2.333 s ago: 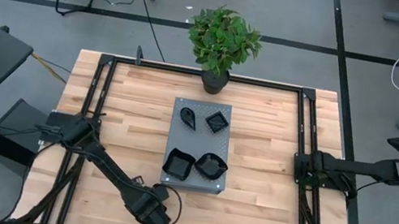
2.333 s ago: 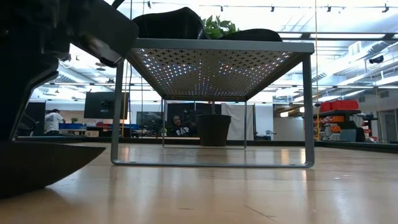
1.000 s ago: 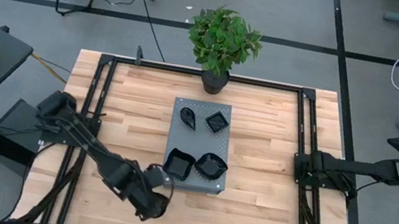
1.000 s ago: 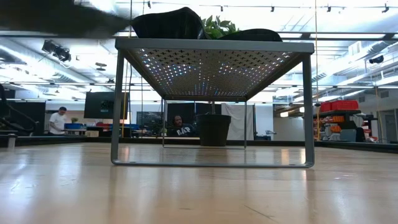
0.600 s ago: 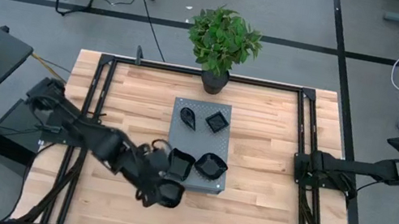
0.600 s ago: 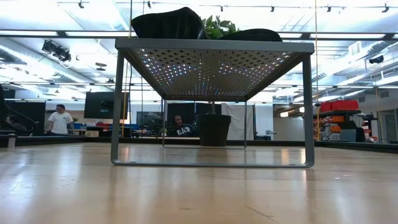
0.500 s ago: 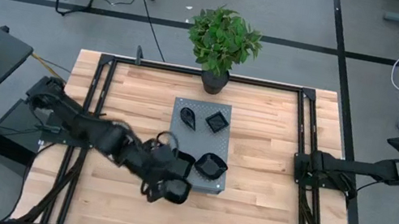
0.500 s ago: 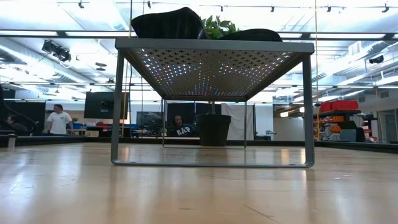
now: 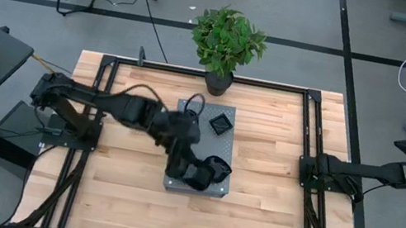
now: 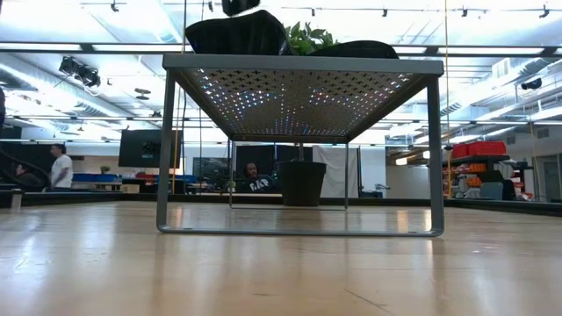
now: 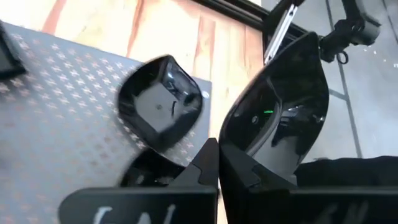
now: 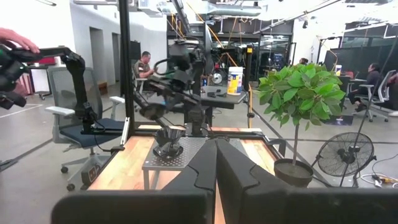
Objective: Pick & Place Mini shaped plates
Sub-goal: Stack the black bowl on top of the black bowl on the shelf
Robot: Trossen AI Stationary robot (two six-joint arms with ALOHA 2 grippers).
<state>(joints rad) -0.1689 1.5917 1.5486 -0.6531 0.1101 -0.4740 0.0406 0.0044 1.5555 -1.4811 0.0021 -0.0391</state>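
A grey perforated slab on legs stands mid-table. Small glossy black plates rest on it: a square one at the far right and a rounded one at the near right. A third shows partly behind my fingers. My left gripper hangs over the slab's near left part, shut on another black plate. My left arm covers the slab's left side. My right gripper waits shut at the table's right side. My left gripper pinches the black plate by its rim between the two fingers. The fingers slant down from the table's far left. The plate is lifted clear above the slab and stands tilted on edge beside the fingers, its hollow side showing.
A potted plant stands at the table's far edge, just behind the slab. Black frame rails run along the table's left and right sides. Bare wood lies left, right and near of the slab.
My left gripper has carried the plate from near the table's near edge up and toward the far right. It now hangs over the slab's near left part. The wrist has rolled on the way, and the arm has swung across the slab's left side.
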